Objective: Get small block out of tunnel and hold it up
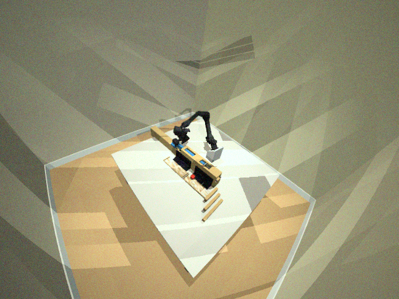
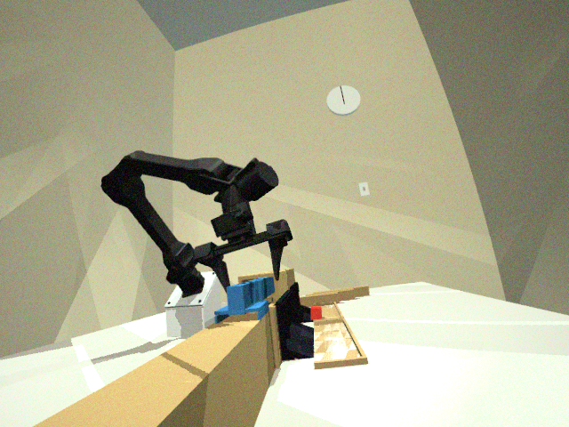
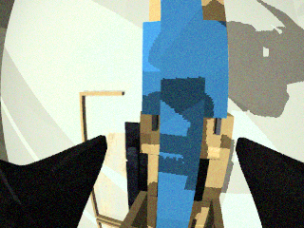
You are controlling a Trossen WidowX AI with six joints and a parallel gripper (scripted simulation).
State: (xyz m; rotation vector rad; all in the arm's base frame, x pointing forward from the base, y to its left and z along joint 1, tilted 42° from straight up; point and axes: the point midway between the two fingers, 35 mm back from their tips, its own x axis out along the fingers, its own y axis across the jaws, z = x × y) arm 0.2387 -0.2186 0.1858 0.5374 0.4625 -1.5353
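The wooden tunnel (image 1: 196, 156) has windows in its top and dark openings along one side. The blue cage part (image 1: 177, 146) (image 2: 238, 298) (image 3: 185, 57) sticks out of the tunnel's far end over a wooden rail (image 1: 163, 136) (image 2: 151, 367), and more blue shows through the windows. A small red block (image 1: 192, 176) (image 2: 316, 312) shows outside the tunnel, beside its dark side openings, near the framed panel. My gripper (image 1: 181, 141) (image 2: 252, 282) (image 3: 173, 143) is open and empty, with its fingers on either side of the blue part and not touching it in the wrist view.
A wood-framed panel (image 1: 166, 159) (image 2: 340, 364) (image 3: 83, 119) lies along the tunnel's open side. Several loose wooden rods (image 1: 211, 202) (image 2: 337, 294) lie past the tunnel's near end. A grey-white box (image 1: 214, 154) (image 2: 186, 319) stands at the arm's base, on the tunnel's other side.
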